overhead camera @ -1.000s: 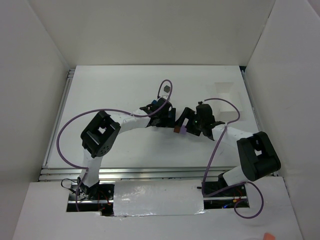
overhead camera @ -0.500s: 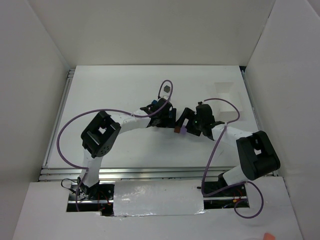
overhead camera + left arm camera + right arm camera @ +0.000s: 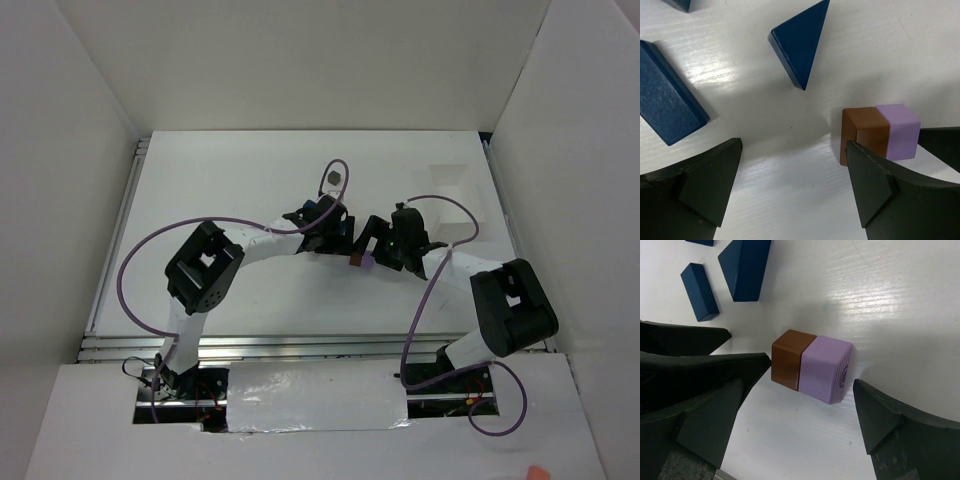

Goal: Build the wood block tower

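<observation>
**Taking stock: base pair laid, nothing stacked yet**

- Left gripper: jaws spread wide and holding nothing. You have it low over the table, with its right finger just beside the brown-orange block.
- Long blue block: lying flat and loose, left of the base pair and well apart from it. It is not yet placed.
- Blue wedge: lying flat on the far side of the left gripper, clear of every other piece. It is not yet placed.
- Further blue piece: cut off by the frame edge, so you cannot tell its shape.
- Grey block: alone on the table, far of both grippers and well apart from the rest. It is not yet placed.
- Brown-orange block: resting on the table between the two grippers, its right face touching the lavender block.
- Lavender block: resting on the table, flush against the brown-orange one.
- Wood block tower: by my reading only its bottom course exists, as that side-by-side pair at mid-table. Nothing sits on top of it.
- Right gripper: jaws spread wide and empty. It is straddling the pair without touching either block.

Judged balance: you are at an early stage. The base is down, and the grey and blue pieces are all left for you to fetch and stack.
</observation>
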### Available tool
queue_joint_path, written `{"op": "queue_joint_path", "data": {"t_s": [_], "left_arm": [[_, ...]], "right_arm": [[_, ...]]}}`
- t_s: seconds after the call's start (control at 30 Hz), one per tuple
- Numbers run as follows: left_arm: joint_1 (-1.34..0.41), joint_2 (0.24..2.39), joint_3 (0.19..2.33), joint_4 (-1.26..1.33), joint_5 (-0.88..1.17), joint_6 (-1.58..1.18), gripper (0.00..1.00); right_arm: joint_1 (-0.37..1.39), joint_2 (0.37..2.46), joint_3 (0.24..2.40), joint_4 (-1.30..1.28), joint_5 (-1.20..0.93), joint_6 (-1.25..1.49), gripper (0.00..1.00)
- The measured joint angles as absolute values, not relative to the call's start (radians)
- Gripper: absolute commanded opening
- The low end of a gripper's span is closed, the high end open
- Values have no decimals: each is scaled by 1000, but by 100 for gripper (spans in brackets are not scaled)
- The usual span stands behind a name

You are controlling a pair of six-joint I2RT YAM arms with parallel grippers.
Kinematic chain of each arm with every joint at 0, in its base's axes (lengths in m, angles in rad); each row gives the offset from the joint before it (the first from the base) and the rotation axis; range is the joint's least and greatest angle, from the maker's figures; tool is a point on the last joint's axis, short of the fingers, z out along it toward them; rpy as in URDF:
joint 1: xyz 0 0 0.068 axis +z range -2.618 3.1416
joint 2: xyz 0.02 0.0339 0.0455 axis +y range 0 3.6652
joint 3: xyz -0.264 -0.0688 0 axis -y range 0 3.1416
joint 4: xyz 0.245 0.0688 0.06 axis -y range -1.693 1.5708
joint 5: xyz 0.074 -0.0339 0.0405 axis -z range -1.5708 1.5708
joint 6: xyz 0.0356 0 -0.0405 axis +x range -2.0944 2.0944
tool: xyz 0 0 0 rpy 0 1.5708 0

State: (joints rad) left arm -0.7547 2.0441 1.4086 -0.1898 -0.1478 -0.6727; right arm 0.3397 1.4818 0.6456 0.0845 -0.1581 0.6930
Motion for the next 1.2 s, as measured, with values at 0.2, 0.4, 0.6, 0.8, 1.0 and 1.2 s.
{"op": "queue_joint_path", "data": {"t_s": [0.2,0.4,0.6,0.8,1.0,1.2], "left_arm": [[-755,2060,1431,-191,-150,-655,99],[-754,2061,1431,-191,-157,-653,99],[-754,2062,1431,-191,-166,-653,99],[-753,2062,1431,-193,-178,-652,99],[-753,2062,1431,-194,-178,-652,99],[-753,2062,1431,-193,-178,-651,99]], "right_arm": [[343,1494,653,85,-126,669,100],[344,1517,663,91,-117,659,100],[345,1531,670,107,-121,641,100],[345,1547,681,122,-123,630,100],[345,1547,681,122,-124,630,100],[345,1548,682,121,-128,628,100]]}}
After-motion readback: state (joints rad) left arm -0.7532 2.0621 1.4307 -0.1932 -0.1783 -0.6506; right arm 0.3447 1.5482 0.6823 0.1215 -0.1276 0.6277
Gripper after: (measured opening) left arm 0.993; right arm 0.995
